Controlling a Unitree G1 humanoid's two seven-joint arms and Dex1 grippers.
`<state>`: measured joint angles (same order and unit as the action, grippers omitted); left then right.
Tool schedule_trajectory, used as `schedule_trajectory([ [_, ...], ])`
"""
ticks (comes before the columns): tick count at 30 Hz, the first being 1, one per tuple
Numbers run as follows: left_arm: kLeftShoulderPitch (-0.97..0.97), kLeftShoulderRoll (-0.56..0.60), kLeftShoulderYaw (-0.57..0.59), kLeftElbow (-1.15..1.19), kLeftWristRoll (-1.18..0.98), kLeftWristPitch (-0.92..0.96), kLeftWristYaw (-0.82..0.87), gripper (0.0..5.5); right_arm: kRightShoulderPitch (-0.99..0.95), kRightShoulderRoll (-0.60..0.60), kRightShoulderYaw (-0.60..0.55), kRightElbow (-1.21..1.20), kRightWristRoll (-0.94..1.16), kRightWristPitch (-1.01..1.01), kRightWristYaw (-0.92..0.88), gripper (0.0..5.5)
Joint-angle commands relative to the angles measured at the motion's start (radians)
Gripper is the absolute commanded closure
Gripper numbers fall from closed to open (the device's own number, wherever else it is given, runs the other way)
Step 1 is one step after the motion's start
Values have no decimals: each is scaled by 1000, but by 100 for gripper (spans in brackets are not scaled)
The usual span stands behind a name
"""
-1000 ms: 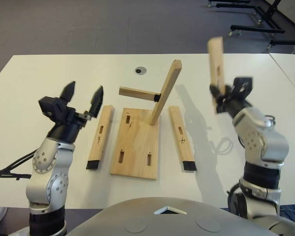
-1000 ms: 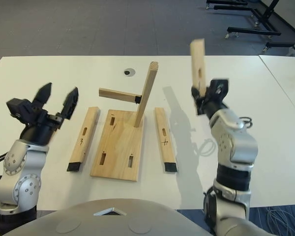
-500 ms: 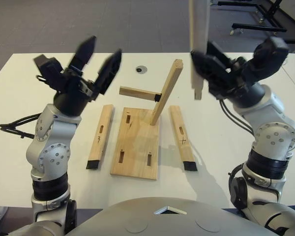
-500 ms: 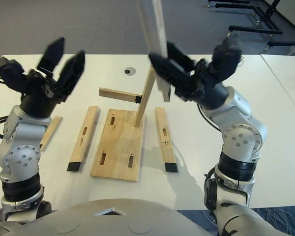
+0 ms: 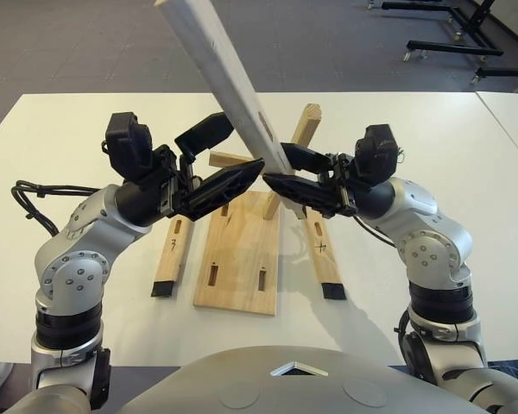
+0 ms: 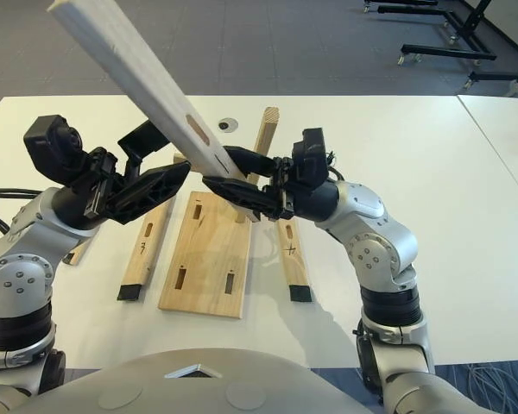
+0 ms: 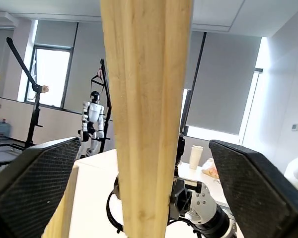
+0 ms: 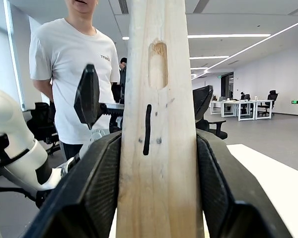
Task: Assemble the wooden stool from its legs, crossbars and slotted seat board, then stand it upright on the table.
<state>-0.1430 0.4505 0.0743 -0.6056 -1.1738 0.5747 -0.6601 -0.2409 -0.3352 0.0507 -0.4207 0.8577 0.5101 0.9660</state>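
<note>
— How much done?
— Not much. From the left: see one loose leg (image 5: 173,250) lying flat on the table (image 5: 52,129), just beside the seat board (image 5: 237,267).
— And on the seat board?
— Just a standing leg (image 5: 306,121) stuck in the far right slot, leaning a bit, with a crossbar (image 5: 224,159) poking out to the left.
— Further right?
— A second loose leg (image 5: 322,254), flat beside the board. Looks like three legs left to fit, more crossbars too, then turning it all upright.
— And the arms?
— See the left gripper (image 5: 244,148) held up over the board, spread wide, one finger each side of the raised leg (image 5: 224,78), not squeezing. Then see the right gripper (image 5: 274,166) up there too, pointing at the left one, clamped tight on the low end of that raised leg. Tipped up and away to the left, high over the table.
</note>
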Motion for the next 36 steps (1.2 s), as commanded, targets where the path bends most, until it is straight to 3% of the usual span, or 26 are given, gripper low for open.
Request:
schedule_trajectory([
  [1, -34, 2, -20, 17, -43, 44, 12, 76, 8, 10, 47, 16, -35, -30, 27, 348],
  [7, -10, 8, -5, 36, -114, 70, -13, 99, 20, 5, 74, 30, -17, -9, 58, 348],
  [22, 22, 19, -9, 7, -140, 88, -60, 332, 21, -10, 80, 39, -2, 62, 54, 348],
  [34, 31, 20, -8, 14, -101, 72, -84, 336, 17, 8, 70, 59, -21, 51, 20, 348],
  [36, 32, 19, -6, 16, -94, 66, -83, 337, 13, -11, 79, 52, 12, 110, 22, 289],
])
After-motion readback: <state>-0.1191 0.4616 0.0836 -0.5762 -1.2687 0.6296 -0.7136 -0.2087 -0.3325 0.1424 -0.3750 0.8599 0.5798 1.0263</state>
